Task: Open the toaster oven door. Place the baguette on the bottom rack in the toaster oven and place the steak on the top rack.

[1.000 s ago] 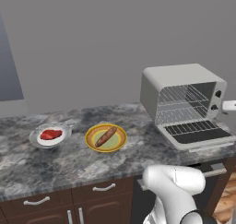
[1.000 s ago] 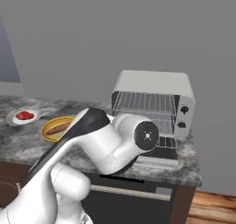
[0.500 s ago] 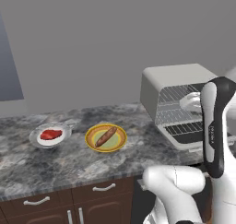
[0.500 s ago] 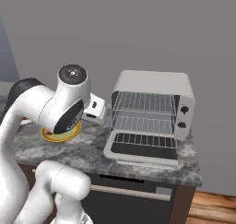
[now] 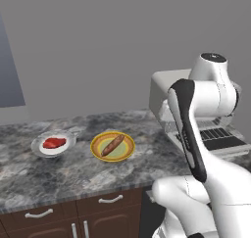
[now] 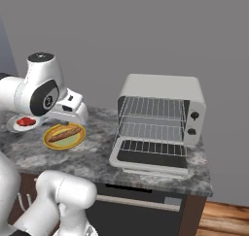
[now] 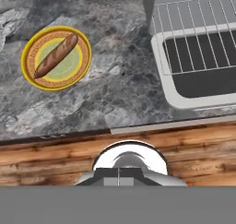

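The gripper [image 7: 119,176] sits pinched fully shut at the bottom of the hand view with nothing in it, high above the counter edge [image 7: 115,128].

Risks, nearest first. Those closed fingers must spread before they drop, or they will just jab the bread. Ahead and to the left of the gripper lies the baguette [image 7: 56,56], slanted across its yellow-rimmed plate [image 7: 84,61]; a descent not lined up across the loaf could roll it off or skid the plate. Ahead and to the right, the toaster oven door [image 7: 203,87] lies folded down flat, sticking out toward the counter edge, so a low swing toward the oven could clip it. The bottom rack is slid partly out over the door, and only the top rack [image 6: 153,107] sits fully in the toaster oven [image 6: 163,116]; a tilted loaf could catch the upper bars. Farthest out, past the baguette's plate, the steak [image 5: 54,143] waits on its white plate [image 5: 39,150].

The count: one baguette, one steak, two plates, one oven, one door, two racks, two black knobs [image 6: 193,123].
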Robot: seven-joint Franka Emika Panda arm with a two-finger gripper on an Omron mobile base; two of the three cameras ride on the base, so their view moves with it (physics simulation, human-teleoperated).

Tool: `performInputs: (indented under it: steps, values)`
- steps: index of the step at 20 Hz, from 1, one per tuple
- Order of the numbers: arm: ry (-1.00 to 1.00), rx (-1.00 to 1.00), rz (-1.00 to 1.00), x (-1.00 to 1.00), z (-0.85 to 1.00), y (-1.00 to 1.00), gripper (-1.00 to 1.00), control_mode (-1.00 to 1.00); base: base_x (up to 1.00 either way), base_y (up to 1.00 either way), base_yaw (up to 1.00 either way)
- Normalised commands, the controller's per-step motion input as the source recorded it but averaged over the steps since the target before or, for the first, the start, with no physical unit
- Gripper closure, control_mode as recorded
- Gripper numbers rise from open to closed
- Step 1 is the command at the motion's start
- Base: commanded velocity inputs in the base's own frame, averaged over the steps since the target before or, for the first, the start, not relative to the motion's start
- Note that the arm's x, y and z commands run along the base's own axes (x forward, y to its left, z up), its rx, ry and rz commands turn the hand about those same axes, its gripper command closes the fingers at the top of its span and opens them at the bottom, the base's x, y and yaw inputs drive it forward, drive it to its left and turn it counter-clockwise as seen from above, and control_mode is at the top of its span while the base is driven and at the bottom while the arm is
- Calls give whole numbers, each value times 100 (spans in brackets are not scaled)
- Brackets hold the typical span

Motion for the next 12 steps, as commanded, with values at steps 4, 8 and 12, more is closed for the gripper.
performInputs:
  steps: [4, 8, 12]
  values:
    - [1, 0, -14, 25, -51, 31, 100, -100, 0, 0, 0]
    - [0, 0, -14, 34, -49, 32, 100, -100, 0, 0, 0]
    - [0, 0, -13, 34, -47, 40, 100, -100, 0, 0, 0]
